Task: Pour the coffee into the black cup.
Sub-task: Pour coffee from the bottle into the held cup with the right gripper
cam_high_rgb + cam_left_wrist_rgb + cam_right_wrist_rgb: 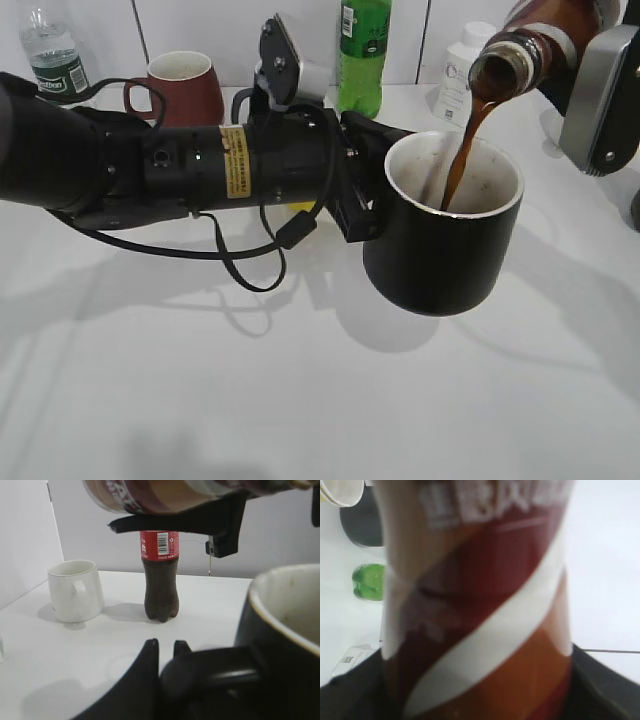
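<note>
The black cup (440, 255) hangs well above the white table, and my left gripper (365, 190) is shut on its loop handle (220, 672). Its inside is white. Over it, at the upper right, my right gripper (600, 95) is shut on the small brown coffee bottle (525, 55), tilted mouth down. A brown stream of coffee (462, 150) runs from the bottle's mouth into the cup. In the left wrist view the cup's rim (280, 587) fills the right side, with the bottle (165, 495) across the top. The bottle's label (480, 605) fills the right wrist view.
Along the back wall stand a maroon mug (180, 85), a tall green bottle (363, 55), a white bottle (462, 85) and a water bottle (55, 55). A white mug (76, 590) and a cola bottle (161, 575) stand beyond the cup. A dark grey mug (362, 522) is also there.
</note>
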Available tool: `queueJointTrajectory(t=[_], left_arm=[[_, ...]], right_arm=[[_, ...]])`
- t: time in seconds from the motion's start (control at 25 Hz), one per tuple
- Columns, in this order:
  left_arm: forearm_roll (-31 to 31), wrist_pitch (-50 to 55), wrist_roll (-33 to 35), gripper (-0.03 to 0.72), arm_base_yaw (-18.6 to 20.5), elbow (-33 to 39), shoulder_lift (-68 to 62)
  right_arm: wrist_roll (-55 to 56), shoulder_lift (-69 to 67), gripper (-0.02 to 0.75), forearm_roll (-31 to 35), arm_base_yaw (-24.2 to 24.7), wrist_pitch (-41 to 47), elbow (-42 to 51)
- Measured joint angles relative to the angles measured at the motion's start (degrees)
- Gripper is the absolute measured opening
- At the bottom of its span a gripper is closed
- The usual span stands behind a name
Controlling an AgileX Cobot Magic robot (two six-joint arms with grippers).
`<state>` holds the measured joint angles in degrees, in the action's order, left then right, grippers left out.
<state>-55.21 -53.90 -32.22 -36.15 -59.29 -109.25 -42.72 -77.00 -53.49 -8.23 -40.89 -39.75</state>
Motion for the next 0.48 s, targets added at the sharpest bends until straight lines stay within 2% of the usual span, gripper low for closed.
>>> queueJointTrajectory(t=[0.48], left_arm=[[-0.2, 0.3, 0.0, 0.055, 0.0, 0.0, 0.0]], right_arm=[[-0.2, 0.0, 0.529, 0.0, 0.0, 0.0, 0.0]])
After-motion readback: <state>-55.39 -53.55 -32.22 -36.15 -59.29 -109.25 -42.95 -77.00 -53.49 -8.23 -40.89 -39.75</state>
